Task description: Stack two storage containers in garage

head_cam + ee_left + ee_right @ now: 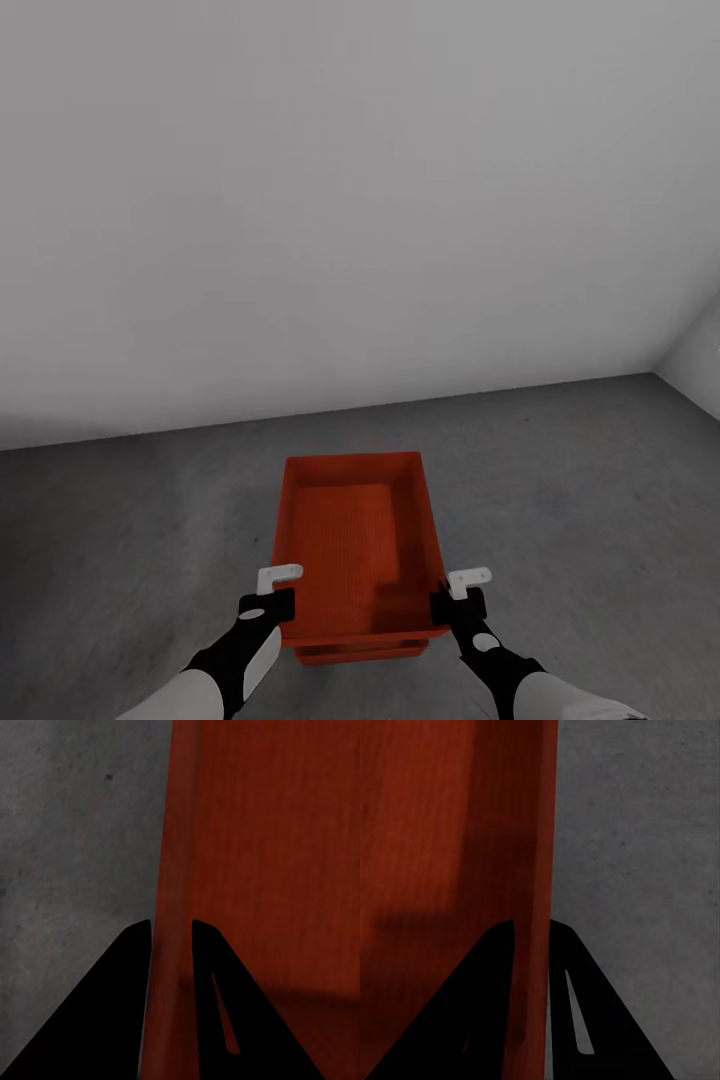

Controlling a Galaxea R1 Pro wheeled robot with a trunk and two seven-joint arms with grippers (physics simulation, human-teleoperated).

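Observation:
An orange-red open-top storage container (350, 540) lies lengthwise in front of me over the dark grey concrete floor (120, 520) of the garage. My left gripper (268, 606) is shut on its left wall near the near corner, and in the left wrist view the fingers (139, 945) straddle that wall (174, 870). My right gripper (457, 604) is shut on the right wall, which the right wrist view shows between its fingers (502, 945). A second orange-red edge (355, 654) shows just under the container's near end. I cannot tell whether that edge belongs to another container.
A plain white-grey wall (360, 200) stands close ahead. It meets a side wall (700, 360) at the right corner. Bare concrete lies on both sides of the container.

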